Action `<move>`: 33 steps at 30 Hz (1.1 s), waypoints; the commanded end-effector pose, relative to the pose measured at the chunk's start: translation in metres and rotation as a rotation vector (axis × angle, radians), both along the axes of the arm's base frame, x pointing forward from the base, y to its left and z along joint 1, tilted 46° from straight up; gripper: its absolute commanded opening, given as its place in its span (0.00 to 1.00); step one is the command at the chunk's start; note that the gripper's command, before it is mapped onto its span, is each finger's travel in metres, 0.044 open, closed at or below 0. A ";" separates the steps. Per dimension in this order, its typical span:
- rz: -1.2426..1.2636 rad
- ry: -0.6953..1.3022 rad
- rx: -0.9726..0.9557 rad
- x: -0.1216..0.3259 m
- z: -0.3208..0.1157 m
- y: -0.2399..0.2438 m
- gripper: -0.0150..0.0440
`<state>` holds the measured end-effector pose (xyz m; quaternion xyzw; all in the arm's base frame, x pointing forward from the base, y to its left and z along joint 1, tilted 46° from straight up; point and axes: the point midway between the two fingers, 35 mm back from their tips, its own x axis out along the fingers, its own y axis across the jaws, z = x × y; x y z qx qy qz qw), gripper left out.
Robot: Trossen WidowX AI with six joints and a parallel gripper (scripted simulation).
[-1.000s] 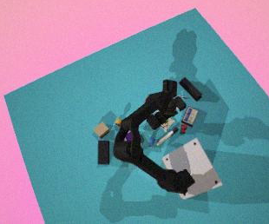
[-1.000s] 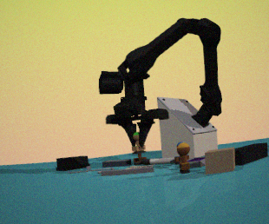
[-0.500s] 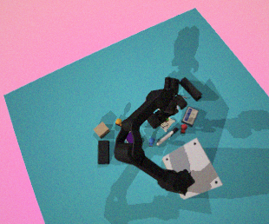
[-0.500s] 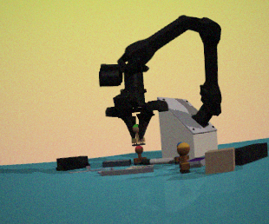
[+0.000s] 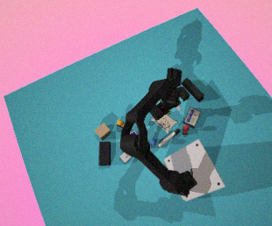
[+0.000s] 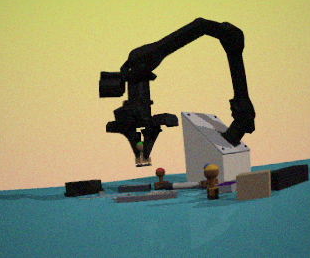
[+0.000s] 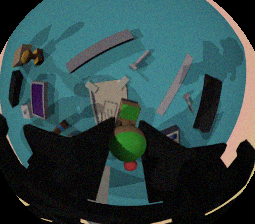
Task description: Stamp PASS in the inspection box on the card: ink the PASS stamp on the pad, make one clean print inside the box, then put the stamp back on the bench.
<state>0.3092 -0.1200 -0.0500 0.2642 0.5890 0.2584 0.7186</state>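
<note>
Tool [image 6: 143,154] hangs in the air above the surface [image 6: 153,227], pointed straight down, clamped on the green-knobbed stamp [image 6: 142,155]. Stamp upright between the fingers, its base clear of everything below, as the exterior view shows.

From the wrist view: the green knob [image 7: 128,143] fills the centre, the stamp body running down from it toward the card [image 7: 108,100]. Card lies flat under the tool and slightly to one side; print on it too blurred to read. Cannot tell whether a stamped mark is on it.

Top view: the arm hides the stamp. Card [image 5: 165,122] shows as a white patch just beside the tool. A small blue-and-white pad [image 5: 192,116] sits near the card on its right side. A red-topped stamp [image 5: 186,129] stands just beside that pad. A marker pen [image 5: 168,138] lies near the card's edge.

Further from the tool: a yellow-topped stamp [image 6: 211,180] stands upright, a tan block [image 6: 253,184] next to it. Black blocks [image 6: 83,187] lie well apart on either side. The arm's base sits on a white wedge-shaped mount [image 6: 208,144].
</note>
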 end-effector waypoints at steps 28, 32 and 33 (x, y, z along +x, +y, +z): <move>0.009 -0.005 -0.006 0.051 -0.039 -0.035 0.25; 0.009 -0.005 -0.007 0.052 -0.044 -0.030 0.25; 0.009 -0.005 -0.007 0.053 -0.045 -0.029 0.25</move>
